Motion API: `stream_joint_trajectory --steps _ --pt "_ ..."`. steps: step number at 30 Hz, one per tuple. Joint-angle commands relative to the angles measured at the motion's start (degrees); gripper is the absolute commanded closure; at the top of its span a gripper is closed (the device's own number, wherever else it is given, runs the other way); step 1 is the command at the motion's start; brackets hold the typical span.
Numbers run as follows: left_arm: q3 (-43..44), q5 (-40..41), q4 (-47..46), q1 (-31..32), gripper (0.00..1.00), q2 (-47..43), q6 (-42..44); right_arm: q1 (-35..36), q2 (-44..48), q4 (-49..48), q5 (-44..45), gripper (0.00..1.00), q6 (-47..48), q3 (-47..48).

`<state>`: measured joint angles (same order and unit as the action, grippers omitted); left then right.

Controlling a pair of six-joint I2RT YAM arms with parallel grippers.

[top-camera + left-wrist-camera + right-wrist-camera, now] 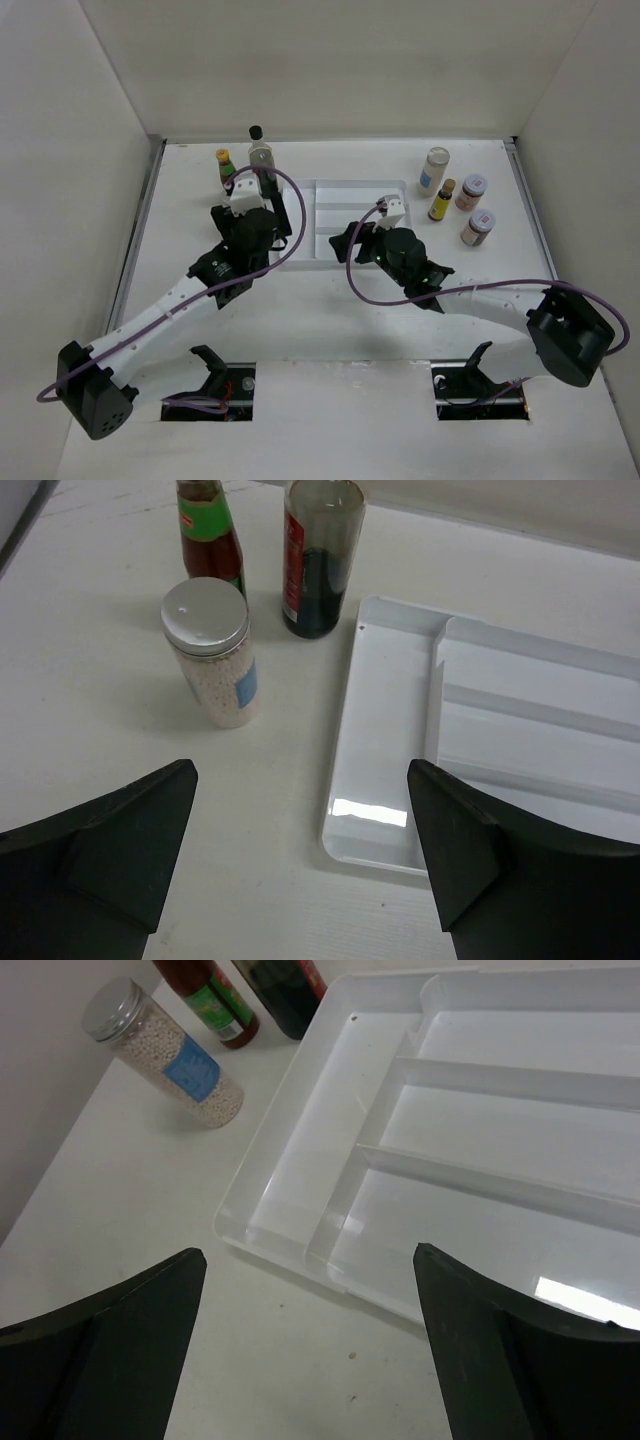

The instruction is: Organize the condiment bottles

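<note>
As the left wrist camera looks out between its own fingers, the left gripper point(300, 770) stands spread wide with nothing between its jaws, above the white table point(90, 700) and the near corner of the white divided tray point(380, 740). Ahead of it, a silver-lidded jar point(212, 650) of white pellets with a blue label stands upright on the table, left of the tray. Just behind the jar is the red sauce bottle point(210, 540) with a green neck label. Beside that stands a dark bottle point(318, 570) with a red label, just off the tray's far-left corner; whether it touches the rim cannot be told

From the right wrist, the right gripper point(308, 1252) is likewise released, fingers wide apart and holding nothing, over the tray's near edge. The same three containers show at the upper left, all on the table outside the tray

From the top external view, the sauce bottle's yellow cap and the dark bottle's black cap show beyond the left wrist. Right of the tray, well apart from those, a white-capped jar point(434, 168), a yellow bottle point(442, 200) with a dark cap and two pink-lidded jars point(472, 190) stand upright on the table, near one another
</note>
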<state>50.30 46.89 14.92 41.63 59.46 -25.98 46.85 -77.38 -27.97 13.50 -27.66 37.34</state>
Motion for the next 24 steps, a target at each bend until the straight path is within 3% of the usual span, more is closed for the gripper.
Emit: stream_joint_trajectory --steps 1,3,5,6,8,12,14,17,24 --pt "-1.96 -2.15 -4.63 -1.24 0.12 -2.33 -0.04 0.04 0.39 -4.46 -0.66 0.09 0.94 -0.69" --pt "-2.05 -2.94 -5.42 -2.03 0.12 -3.12 0.14 0.13 1.35 -5.6 -1.54 0.24 0.94 -1.65" --pt "-2.14 -2.69 -6.3 -3.08 0.13 -3.3 0.4 0.04 2.23 -6.14 -2.94 0.74 1.29 -2.19" --pt "-2.05 -2.25 -6.48 -3.78 0.13 -2.95 0.4 0.04 2.85 -5.7 -3.21 0.86 1.38 -2.27" --pt "-1.35 -1.72 -6.48 -5.54 0.13 -1.81 0.49 0.04 3.64 -4.73 -3.13 0.92 1.64 -2.36" --pt "2.77 -2.25 -4.81 -9.76 0.1 2.93 0.4 0.13 1.63 -6.4 -2.95 0.79 1.82 -2.63" --pt "4.79 -1.46 -3.76 -11.6 0.07 5.65 0.4 0.13 0.4 -6.66 -3.39 0.62 1.91 -2.19" --pt "6.73 -1.54 -3.49 -14.51 0.06 9.61 0.31 0.13 0.22 -6.84 -3.65 0.46 2.08 -2.1" --pt "8.23 -2.07 -6.21 -17.58 0.05 17.7 0.05 0.39 0.39 -6.84 -4.0 0.2 3.14 -2.01"
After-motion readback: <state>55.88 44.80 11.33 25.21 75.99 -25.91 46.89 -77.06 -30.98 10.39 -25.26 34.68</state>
